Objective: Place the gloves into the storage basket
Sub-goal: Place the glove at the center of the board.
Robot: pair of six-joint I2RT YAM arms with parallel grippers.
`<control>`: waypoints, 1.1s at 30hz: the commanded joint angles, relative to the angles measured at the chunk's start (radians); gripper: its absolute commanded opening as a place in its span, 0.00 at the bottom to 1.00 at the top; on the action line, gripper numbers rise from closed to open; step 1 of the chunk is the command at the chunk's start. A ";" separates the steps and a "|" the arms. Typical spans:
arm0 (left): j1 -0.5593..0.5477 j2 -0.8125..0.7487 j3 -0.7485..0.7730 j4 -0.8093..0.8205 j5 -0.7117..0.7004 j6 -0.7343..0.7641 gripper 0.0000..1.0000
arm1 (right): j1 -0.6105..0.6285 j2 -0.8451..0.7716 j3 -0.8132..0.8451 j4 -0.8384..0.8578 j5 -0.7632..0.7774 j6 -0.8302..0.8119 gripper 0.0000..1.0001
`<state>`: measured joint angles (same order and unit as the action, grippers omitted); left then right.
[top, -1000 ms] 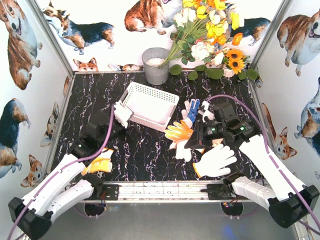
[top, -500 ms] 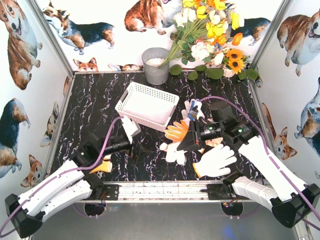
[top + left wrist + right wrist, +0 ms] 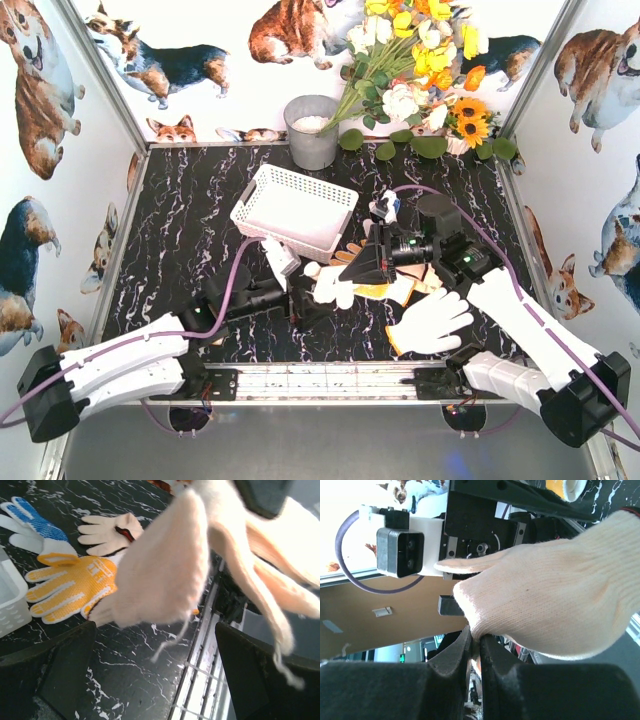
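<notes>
**Glove handover in progress; nothing yet seen in the basket**

Top view: The right tool is holding a cream glove above the desk, just in front of the storage basket. The left tool is facing it from close by. I judge an arm-to-arm pass to be the step in hand. No glove is showing inside the basket, though white on white is making that hard to confirm. The grey bucket behind it is holding something pale that cannot be identified. A white glove with an orange cuff is lying near the right arm.

Left wrist view: The left tool's fingers are standing wide apart, with the cream glove hanging between them and neither finger visibly touching it. Beyond, a blue-palmed glove, a second cream glove and an orange-yellow glove are lying on the desk.

Right wrist view: The right tool's fingers are pressing together on the glove's edge.

The next move calls for the left tool to close on the glove's body before the right lets go.
</notes>
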<state>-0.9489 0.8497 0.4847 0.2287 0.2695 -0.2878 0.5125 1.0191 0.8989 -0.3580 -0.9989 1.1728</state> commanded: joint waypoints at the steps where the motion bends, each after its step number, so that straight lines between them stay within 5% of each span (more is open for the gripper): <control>1: -0.015 0.027 -0.012 0.187 -0.142 -0.054 0.96 | 0.008 -0.013 0.016 0.104 -0.042 0.045 0.00; 9: -0.017 0.045 -0.066 0.257 -0.176 -0.103 0.67 | 0.011 -0.040 -0.079 0.113 -0.027 0.046 0.00; 18: -0.017 0.082 -0.008 0.070 -0.061 -0.169 0.03 | 0.020 -0.003 -0.087 0.011 0.060 -0.040 0.00; 23: -0.017 0.007 -0.048 -0.042 0.012 -0.312 0.00 | 0.090 0.049 -0.089 -0.133 0.212 -0.152 0.00; 28: -0.010 -0.003 -0.073 -0.207 -0.009 -0.439 0.00 | 0.152 0.153 -0.147 -0.072 0.379 -0.152 0.00; 33: 0.134 0.176 -0.078 -0.283 0.146 -0.490 0.00 | 0.141 0.281 -0.160 -0.003 0.614 -0.205 0.20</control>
<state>-0.9165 0.9070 0.4267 0.0494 0.2852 -0.6849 0.6647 1.2308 0.7345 -0.4450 -0.6022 1.0256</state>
